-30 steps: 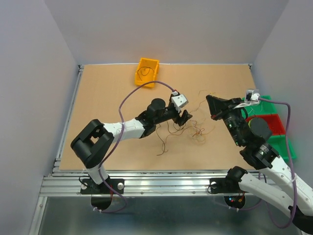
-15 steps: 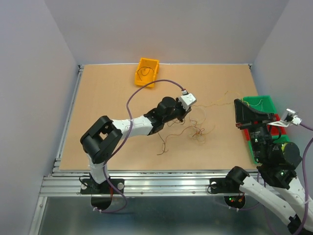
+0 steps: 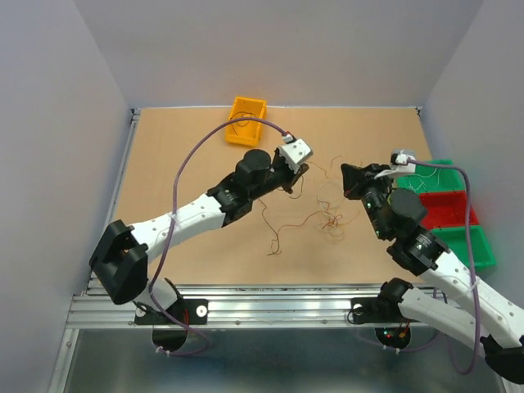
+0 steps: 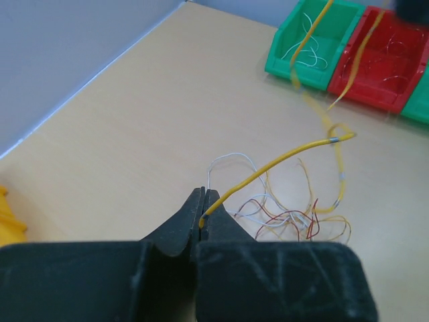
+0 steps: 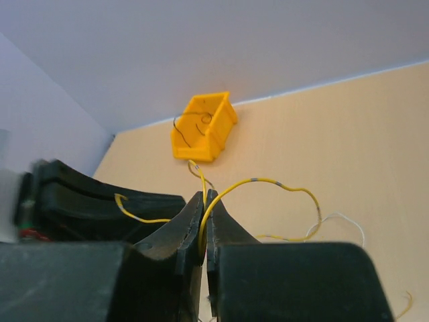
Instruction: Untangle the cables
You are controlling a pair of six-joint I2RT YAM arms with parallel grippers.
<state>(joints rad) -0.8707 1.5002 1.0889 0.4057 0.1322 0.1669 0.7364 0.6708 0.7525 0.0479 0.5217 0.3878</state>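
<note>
Cables (image 3: 327, 221) lie tangled on the table (image 3: 180, 164) between the two grippers. The left gripper (image 4: 203, 198) is closed on a yellow cable (image 4: 281, 159); the right gripper (image 5: 204, 201) also pinches one.

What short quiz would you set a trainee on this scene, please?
1. True or false: the left gripper is shut on a yellow wire.
2. Which bin stands apart from the others? A: yellow bin. B: red. C: green.
3. Fill in: the right gripper pinches a ____ wire.
Key: 1 true; 2 A; 3 yellow.
</note>
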